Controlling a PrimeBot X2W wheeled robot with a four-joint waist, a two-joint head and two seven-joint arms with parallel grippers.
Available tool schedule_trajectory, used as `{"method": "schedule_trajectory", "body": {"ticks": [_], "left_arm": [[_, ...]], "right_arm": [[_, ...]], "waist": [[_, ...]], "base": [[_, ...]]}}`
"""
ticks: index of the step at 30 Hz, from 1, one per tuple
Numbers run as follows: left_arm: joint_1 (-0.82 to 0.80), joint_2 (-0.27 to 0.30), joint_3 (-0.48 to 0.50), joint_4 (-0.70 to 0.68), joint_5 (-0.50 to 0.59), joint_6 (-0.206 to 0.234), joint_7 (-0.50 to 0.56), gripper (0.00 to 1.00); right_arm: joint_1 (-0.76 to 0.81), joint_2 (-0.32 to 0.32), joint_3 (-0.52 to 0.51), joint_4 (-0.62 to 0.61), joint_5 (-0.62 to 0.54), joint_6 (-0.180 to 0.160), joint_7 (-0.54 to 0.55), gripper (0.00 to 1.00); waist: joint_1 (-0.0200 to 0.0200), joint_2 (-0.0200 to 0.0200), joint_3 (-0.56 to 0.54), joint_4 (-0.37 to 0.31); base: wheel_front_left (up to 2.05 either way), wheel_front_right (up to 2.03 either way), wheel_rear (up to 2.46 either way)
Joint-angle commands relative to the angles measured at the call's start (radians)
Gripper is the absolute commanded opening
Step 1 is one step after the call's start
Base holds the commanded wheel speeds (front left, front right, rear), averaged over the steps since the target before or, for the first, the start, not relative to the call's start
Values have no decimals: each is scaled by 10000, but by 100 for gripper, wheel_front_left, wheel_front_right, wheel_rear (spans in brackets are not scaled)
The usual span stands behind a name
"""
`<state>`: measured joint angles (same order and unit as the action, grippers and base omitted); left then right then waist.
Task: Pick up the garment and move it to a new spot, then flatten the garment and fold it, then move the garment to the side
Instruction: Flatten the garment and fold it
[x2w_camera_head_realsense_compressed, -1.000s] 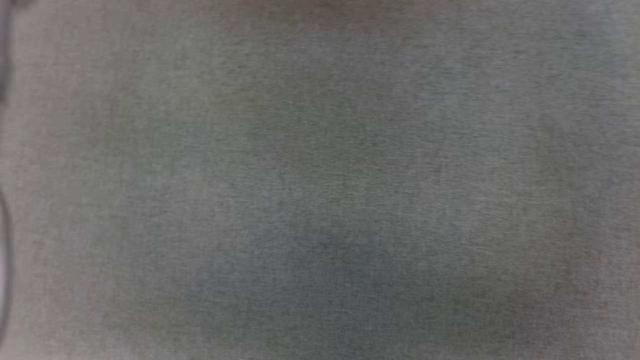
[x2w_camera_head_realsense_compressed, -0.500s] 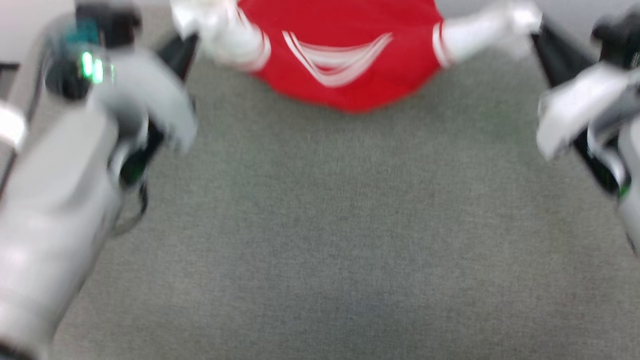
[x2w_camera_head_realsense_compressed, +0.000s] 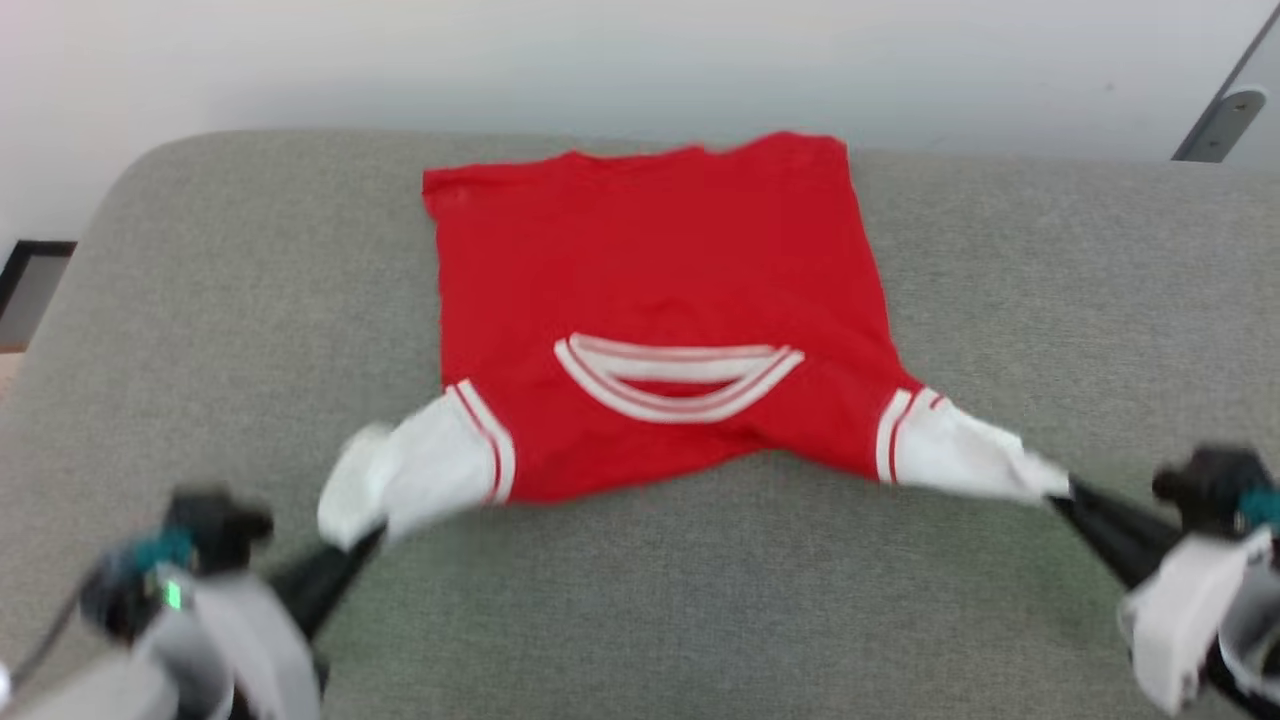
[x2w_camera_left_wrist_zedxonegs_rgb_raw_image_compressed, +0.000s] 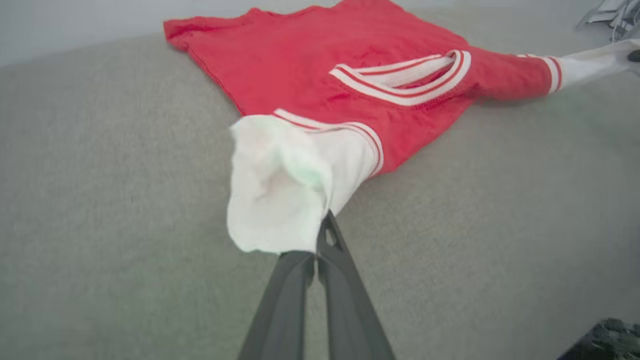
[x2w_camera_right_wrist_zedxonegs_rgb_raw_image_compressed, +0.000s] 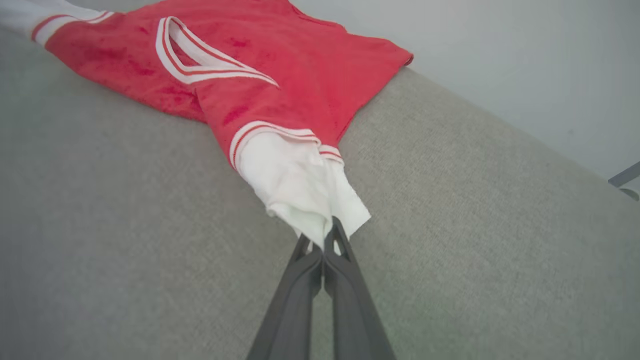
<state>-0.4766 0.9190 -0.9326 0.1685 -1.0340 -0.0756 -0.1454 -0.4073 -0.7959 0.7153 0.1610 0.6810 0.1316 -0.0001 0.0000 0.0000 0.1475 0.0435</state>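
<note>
The table (x2w_camera_head_realsense_compressed: 640, 600) is covered in grey woven fabric and has a rounded far-left corner. The garment (x2w_camera_head_realsense_compressed: 660, 270) lies directly on it. Its red body is spread mostly flat, with the hem near the far edge and the striped V-collar toward the near side. Both white sleeves stretch outward toward the near corners, bunched at their ends.

Left end effector (x2w_camera_head_realsense_compressed: 372, 532), right end effector (x2w_camera_head_realsense_compressed: 1062, 490) clamped, wide apart.
</note>
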Motion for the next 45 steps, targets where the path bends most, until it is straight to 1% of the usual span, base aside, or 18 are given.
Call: {"method": "schedule_trajectory", "body": {"ticks": [1,2,6,8,10,13,19,24,25,26,27,28,32,35,40,41,43,45], "left_arm": [[251,123,-71,-131,31,71,-81,0],[506,273,-121,-268,47,128,-159,0],[1609,561,-333,-267,-408,768,-135,0],[1978,570,-381,-108,-519,1042,-240,0],[2231,493,-407,-5,-489,1154,-473,0],[2558,297,-335,309,-663,1466,-680,0],[2786,-204,-291,849,-820,1723,-849,0],[2735,-606,-3,976,-768,1687,-1059,0],[2710,-670,61,983,-677,1661,-1098,0],[2657,-744,142,994,-545,1643,-1124,0],[2620,-838,236,985,-453,1609,-1164,0],[2642,-917,324,1003,-406,1577,-1177,0],[2721,-1254,903,943,-63,1651,-1203,0],[2881,-1513,1311,904,212,1622,-1183,0],[2961,-1870,1571,954,475,1482,-1183,0],[2941,-1913,1587,963,550,1473,-1185,0],[2878,-2073,1617,978,589,1412,-1184,0],[2714,-2187,1561,957,781,1361,-1184,0]], "right_arm": [[166,-77,-10,-105,48,-19,-28,0],[471,-219,140,-282,134,-19,106,0],[1543,-703,539,-626,619,-19,539,0],[1944,-836,496,-549,908,-19,648,0],[2354,-821,496,-423,1186,-19,779,0],[2641,-731,484,-262,1510,-19,743,0],[2766,-539,606,93,1778,-19,1062,0],[2696,-215,571,403,2215,-20,1555,0],[2664,-149,512,474,2192,-20,1607,18],[2626,-94,466,550,2158,-22,1711,44],[2621,-34,444,631,2138,-23,1828,95],[2611,42,405,687,2110,-25,1949,100],[2488,195,-12,787,2051,-97,2396,100],[2513,85,-543,395,2187,-100,2797,100],[2638,-316,-1878,-1068,2531,-19,3520,100],[2629,-296,-2204,-1345,2619,-19,3678,100],[2524,-380,-2858,-1875,2423,-19,3989,100],[2318,-246,-3430,-2328,2146,-19,4335,100]], "waist": [[0,0,-28,-45],[0,0,-26,-52],[0,0,0,-76],[0,0,28,-81],[0,0,66,-101],[0,0,103,-116],[0,0,140,-117],[0,0,150,-40],[0,0,158,-12],[0,0,168,19],[0,0,188,55],[0,0,204,86],[0,0,331,218],[0,0,410,345],[0,0,546,584],[0,0,576,637],[0,0,651,772],[0,0,739,920]], "base": [[0,0,0],[0,0,0],[0,0,0],[0,0,0],[0,0,0],[0,0,0],[0,0,0],[0,0,0],[0,0,0],[0,0,0],[0,0,0],[0,0,0],[0,0,0],[0,0,0],[0,0,0],[0,0,0],[0,0,0],[0,0,0]]}}
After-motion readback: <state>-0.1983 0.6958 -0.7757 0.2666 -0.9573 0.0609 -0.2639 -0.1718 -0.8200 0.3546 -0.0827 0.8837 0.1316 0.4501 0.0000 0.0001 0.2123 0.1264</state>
